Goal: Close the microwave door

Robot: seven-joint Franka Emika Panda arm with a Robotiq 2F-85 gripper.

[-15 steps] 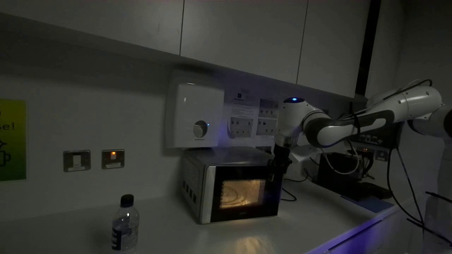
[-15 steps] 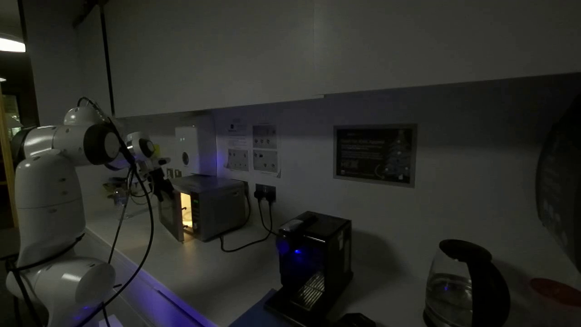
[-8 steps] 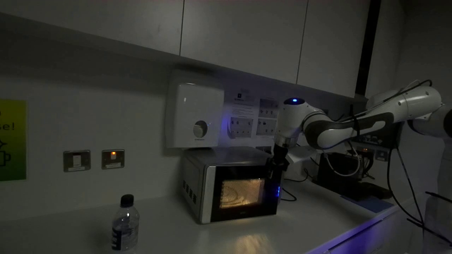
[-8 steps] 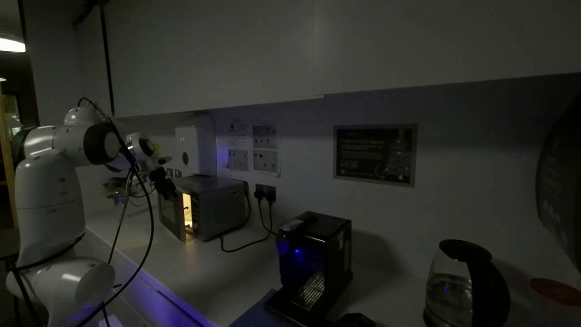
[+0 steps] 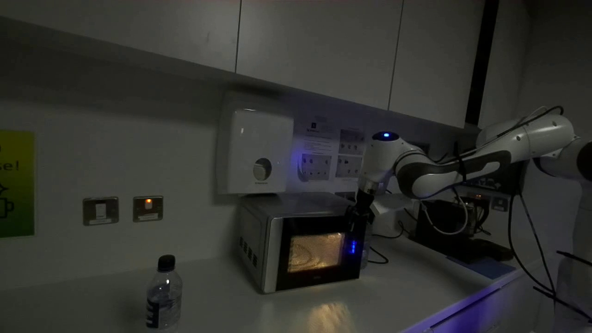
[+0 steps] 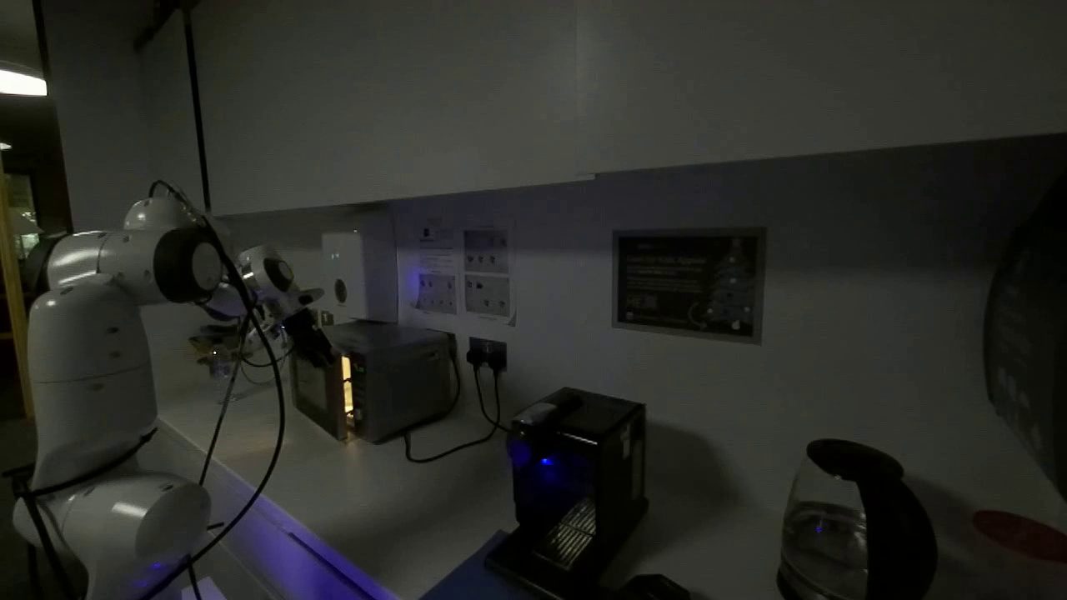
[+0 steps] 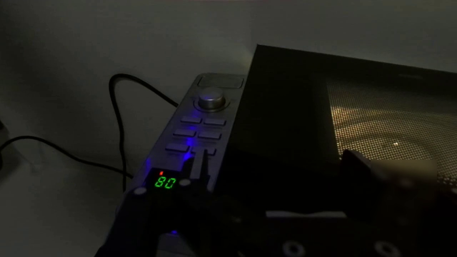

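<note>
The microwave door is a dark panel with a lit mesh window on the silver-grey microwave. In an exterior view the door stands slightly ajar, with a narrow lit gap beside the microwave body. My gripper is at the upper free-edge corner of the door; it also shows at the door's top in an exterior view. In the wrist view the gripper has its fingers wide apart, one over the control panel, one over the door. Contact is too dark to tell.
A bottle stands on the counter left of the microwave. A white wall box hangs above it, under the cupboards. A black coffee machine, a kettle and loose cables are on the other side.
The door has swung closer to the microwave and the lit gap has narrowed. My gripper has moved with it, toward the microwave body. Blue light has shifted across the door.
</note>
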